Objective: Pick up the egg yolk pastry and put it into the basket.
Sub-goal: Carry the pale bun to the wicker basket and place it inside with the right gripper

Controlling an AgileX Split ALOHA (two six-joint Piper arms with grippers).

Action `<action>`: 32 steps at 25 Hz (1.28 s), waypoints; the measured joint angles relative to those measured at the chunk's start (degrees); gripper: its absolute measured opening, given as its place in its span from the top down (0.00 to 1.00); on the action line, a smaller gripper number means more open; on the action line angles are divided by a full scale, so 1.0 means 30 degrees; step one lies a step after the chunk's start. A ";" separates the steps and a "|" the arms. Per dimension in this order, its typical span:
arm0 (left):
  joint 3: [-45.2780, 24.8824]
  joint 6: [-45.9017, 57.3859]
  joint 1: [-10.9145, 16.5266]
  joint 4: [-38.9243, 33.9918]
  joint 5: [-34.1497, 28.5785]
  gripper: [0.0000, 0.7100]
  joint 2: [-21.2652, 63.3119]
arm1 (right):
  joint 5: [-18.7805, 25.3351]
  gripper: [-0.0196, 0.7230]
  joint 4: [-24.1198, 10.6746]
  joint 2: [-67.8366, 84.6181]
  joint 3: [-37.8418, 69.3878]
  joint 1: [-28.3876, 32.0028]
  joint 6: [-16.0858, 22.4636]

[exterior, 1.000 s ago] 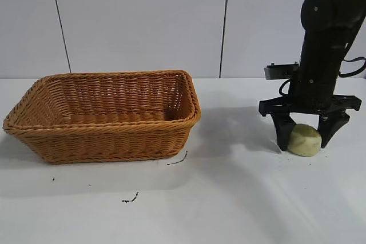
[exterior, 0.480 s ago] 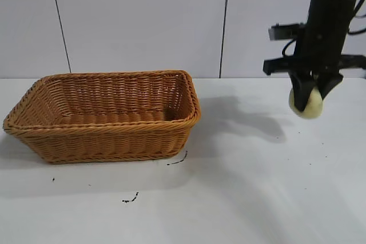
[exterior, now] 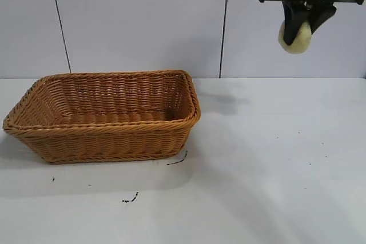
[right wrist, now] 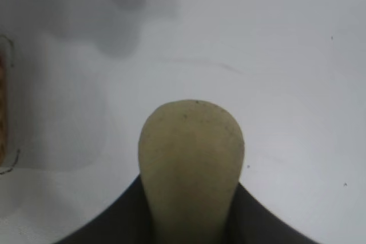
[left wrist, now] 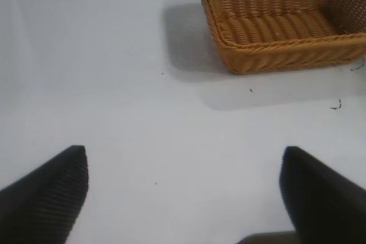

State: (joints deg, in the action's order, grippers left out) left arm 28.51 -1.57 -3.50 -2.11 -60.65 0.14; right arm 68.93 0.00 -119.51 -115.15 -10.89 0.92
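Note:
My right gripper (exterior: 301, 24) is shut on the pale cream-yellow egg yolk pastry (exterior: 294, 40) and holds it high above the table at the upper right, well to the right of the basket. In the right wrist view the pastry (right wrist: 191, 152) is squeezed between the two dark fingers. The orange-brown wicker basket (exterior: 46, 127) stands on the table at the left and looks empty; it also shows in the left wrist view (left wrist: 269, 58). My left gripper (left wrist: 184, 167) is open and empty above bare table, away from the basket.
The white table (exterior: 269, 187) has a few small dark specks near the basket's front corner (exterior: 178, 160). A white panelled wall stands behind. An edge of the basket shows in the right wrist view (right wrist: 4, 112).
My right gripper closed on the pastry on the table, then lifted it straight up, from table level to high above the table. The basket has not moved.

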 joint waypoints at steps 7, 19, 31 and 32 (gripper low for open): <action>0.0000 0.0000 0.0000 0.0000 0.0000 0.02 0.0000 | 0.0022 0.74 0.0114 -0.1013 -0.2280 -0.3073 -0.0002; 0.0000 0.0000 0.0000 0.0000 0.0000 0.02 0.0000 | -0.3797 0.74 0.0278 -0.4413 -0.3127 -0.9229 0.0095; 0.0000 0.0000 0.0000 0.0000 0.0000 0.02 0.0000 | -0.6536 0.48 0.0000 -0.7833 -0.3127 -0.9830 0.0817; 0.0000 0.0000 0.0000 0.0000 0.0000 0.02 0.0000 | -0.6578 0.38 0.0000 -0.7833 -0.3127 -0.9830 0.0862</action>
State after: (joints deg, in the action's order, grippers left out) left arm 28.51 -1.57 -3.50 -2.11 -60.65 0.14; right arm 49.19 0.00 -143.01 -124.54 -40.38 3.51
